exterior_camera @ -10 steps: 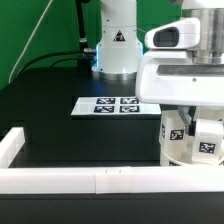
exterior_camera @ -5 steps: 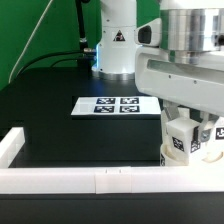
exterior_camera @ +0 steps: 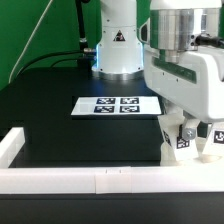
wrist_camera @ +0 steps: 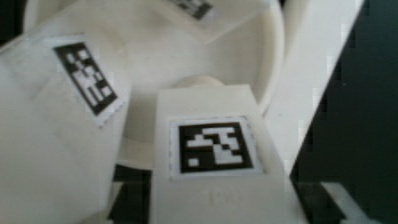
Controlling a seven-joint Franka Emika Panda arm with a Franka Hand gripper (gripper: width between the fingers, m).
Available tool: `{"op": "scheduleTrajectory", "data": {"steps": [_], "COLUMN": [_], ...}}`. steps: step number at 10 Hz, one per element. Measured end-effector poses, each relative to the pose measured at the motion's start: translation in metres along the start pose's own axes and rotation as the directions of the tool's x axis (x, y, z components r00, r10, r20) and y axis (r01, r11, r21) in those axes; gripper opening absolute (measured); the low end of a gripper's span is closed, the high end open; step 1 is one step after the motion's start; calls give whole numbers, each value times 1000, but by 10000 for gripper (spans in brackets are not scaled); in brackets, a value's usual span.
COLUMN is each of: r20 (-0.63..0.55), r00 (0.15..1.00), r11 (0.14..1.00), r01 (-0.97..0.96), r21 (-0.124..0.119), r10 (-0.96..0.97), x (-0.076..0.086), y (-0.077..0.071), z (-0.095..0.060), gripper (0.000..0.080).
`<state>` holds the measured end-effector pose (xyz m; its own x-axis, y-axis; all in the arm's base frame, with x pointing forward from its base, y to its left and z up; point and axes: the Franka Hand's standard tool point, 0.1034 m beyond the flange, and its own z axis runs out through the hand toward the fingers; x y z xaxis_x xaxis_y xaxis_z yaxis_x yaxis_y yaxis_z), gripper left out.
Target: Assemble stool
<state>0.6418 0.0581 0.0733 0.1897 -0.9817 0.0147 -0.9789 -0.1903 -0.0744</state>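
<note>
- The gripper (exterior_camera: 192, 118) hangs low over the stool parts; its fingers grip a tagged white stool part.
- Stool leg (wrist_camera: 210, 140): white, blocky, with a black-and-white square tag.
- More tagged white pieces (exterior_camera: 186, 142) crowd the table's near corner at the exterior view's right, beside the white rail (exterior_camera: 90, 180).
- The marker board (exterior_camera: 115, 105) lies mid-table.

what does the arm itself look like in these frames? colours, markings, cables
The arm is glossy white with rounded housings and a grey ribbed wrist section at the top. Its white base column carries a black triangular warning sticker and a silver joint ring. Cables run behind the base against a green backdrop. The jaws are partly visible.
</note>
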Motion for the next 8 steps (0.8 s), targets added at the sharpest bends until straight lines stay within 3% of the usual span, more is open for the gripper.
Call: {"op": "scheduleTrajectory", "data": {"steps": [2,4,5,6,7,8], "r20": [0,0,1,10,8,1], "r00": [991,995,996,999,999,990], "r11": [991,995,996,999,997,987], "r01": [-134,-98,-86,-37,46,138], "r21": [-12,-15,-8,24,63,79], "r10": [134,98,86,37,-46,-138], "x": [3,3,3,1,1,1], "y": [3,4,2,-4,-7,-6], "z": [0,1,-1,-12,-24,-32], "gripper": [343,343,522,609,609,643]}}
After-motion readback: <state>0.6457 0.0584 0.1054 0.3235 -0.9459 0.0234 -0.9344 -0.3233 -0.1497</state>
